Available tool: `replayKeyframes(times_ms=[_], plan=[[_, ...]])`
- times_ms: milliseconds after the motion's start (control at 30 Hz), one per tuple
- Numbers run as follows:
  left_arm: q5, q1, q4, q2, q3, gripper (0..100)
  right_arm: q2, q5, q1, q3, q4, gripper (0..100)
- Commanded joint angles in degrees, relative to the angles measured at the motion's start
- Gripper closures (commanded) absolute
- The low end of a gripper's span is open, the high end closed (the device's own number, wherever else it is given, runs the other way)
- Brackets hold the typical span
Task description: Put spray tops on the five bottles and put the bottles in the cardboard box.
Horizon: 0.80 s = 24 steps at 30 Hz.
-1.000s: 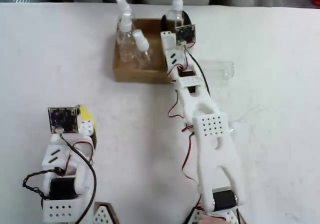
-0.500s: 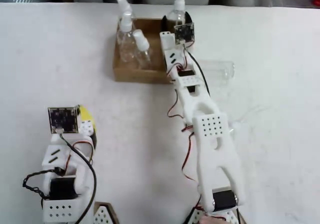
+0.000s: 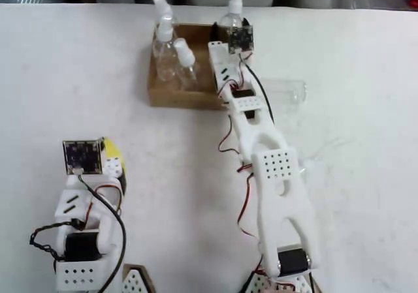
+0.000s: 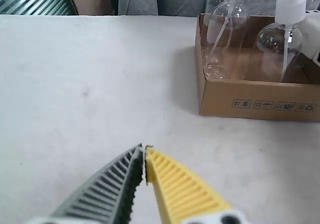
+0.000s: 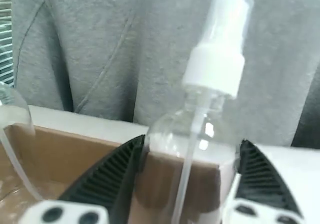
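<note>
The right claw is clamped on a spray bottle, 1 finger on each side, at the far right corner of the cardboard box. Whether it is inside, I cannot tell. 3 topped bottles stand in the box. 1 bare bottle lies on the worktop just beside the right arm. The left claw is pressed together, well apart from the box.
</note>
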Motion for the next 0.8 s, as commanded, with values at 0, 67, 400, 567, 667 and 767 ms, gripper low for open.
replayKeyframes(times_ms=[0,67,400,567,667,767], plan=[[-0.53,0.66,-1.14,-0.40,0.00,98,-4.79,-3.69,0.66,-1.58,5.85,69.7],[-0.53,0.66,-1.14,-0.40,0.00,98,-5.14,-3.96,0.75,-1.58,6.64,69.7],[-0.53,0.66,-1.14,-0.40,0.00,98,-5.32,-4.04,0.84,-1.49,6.90,69.6],[-0.53,0.66,-1.14,-0.40,0.00,98,-6.37,-4.04,1.36,-1.49,6.99,69.6],[-0.53,0.75,-1.14,-0.40,0.00,98,-8.66,-4.22,2.15,-0.53,10.51,69.6],[-0.53,0.75,-1.14,-0.40,0.00,98,-11.56,-6.33,2.59,0.18,14.73,69.5]])
